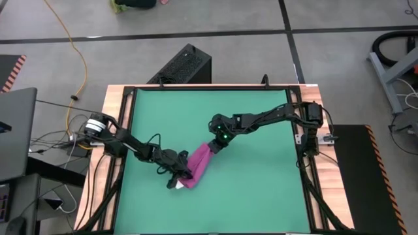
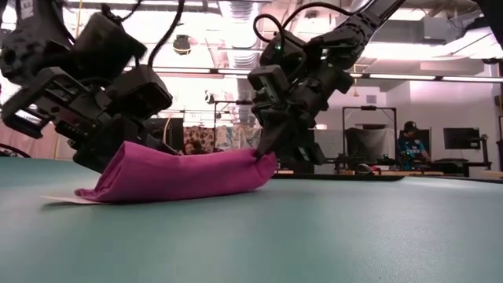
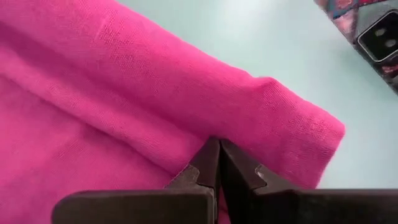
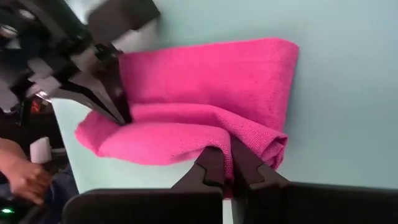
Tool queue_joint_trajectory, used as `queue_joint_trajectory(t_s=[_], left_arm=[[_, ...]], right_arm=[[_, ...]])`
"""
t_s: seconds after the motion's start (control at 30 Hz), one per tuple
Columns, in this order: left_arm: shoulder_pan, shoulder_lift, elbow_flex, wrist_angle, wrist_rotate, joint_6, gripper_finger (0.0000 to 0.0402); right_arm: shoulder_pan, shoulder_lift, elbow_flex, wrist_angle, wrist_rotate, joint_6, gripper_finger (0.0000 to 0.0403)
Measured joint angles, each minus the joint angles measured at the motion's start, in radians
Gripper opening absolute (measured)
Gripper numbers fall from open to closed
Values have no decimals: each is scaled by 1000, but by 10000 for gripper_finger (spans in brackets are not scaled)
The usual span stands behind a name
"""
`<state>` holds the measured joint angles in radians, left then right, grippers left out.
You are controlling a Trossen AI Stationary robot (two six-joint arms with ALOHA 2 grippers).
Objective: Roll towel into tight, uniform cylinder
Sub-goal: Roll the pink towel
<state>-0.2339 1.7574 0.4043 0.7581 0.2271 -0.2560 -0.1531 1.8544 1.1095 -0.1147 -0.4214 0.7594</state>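
Observation:
The magenta-pink towel (image 1: 199, 166) lies on the green mat (image 1: 261, 189) as a loose, rolled-over bundle, running from the far right to the near left; it also shows in the low view (image 2: 181, 173). Its small white tag (image 2: 67, 199) lies flat on the mat at the near-left end. My left gripper (image 1: 179, 173) is shut on the towel's near-left end, with the fingertips at a crease in the left wrist view (image 3: 217, 146). My right gripper (image 1: 214, 147) is shut on the far-right end and also shows in its own wrist view (image 4: 225, 158). My left gripper has its shut fingertips in the crease under the towel's rolled-over fold (image 3: 205, 127), near the near-left end. The fingers come slanting down from the table's left. The towel's near-left end rests on the mat. How many layers it has, I cannot tell. My right gripper pinches the folded cloth at the towel's far-right end (image 4: 249, 134) between its two fingers, and a strip of pink shows between the tips. The fingers come slanting down from the far right, along the bundle. That end is held a little off the mat (image 2: 263, 169).
The mat is bounded by a black frame (image 1: 300, 156) on a wooden table. A black box (image 1: 186, 65) stands beyond the far edge. Bare green mat lies toward the near and right sides. A person (image 2: 409, 141) sits in the room behind.

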Motion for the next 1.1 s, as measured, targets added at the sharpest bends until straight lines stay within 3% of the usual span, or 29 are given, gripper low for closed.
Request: queue_joint_trajectory(t_s=[0.23, 0.33, 0.47, 0.7, 1.1], left_arm=[[-24, -245, -3, -254, -317, 186, 0], [-9, -304, -14, -228, -412, 337, 0], [62, -278, -19, -210, -394, 477, 0], [197, -92, -17, -57, -254, 557, 0], [179, 71, 12, 14, -137, 390, 0]], right_arm=[[13, 0, 0, -26, 10, -35, 13], [14, 0, 0, -26, 9, -35, 13], [14, 0, 0, -33, 8, -36, 13], [15, 0, 0, -28, 7, -36, 13], [2, 0, -1, -42, 1, -35, 13]])
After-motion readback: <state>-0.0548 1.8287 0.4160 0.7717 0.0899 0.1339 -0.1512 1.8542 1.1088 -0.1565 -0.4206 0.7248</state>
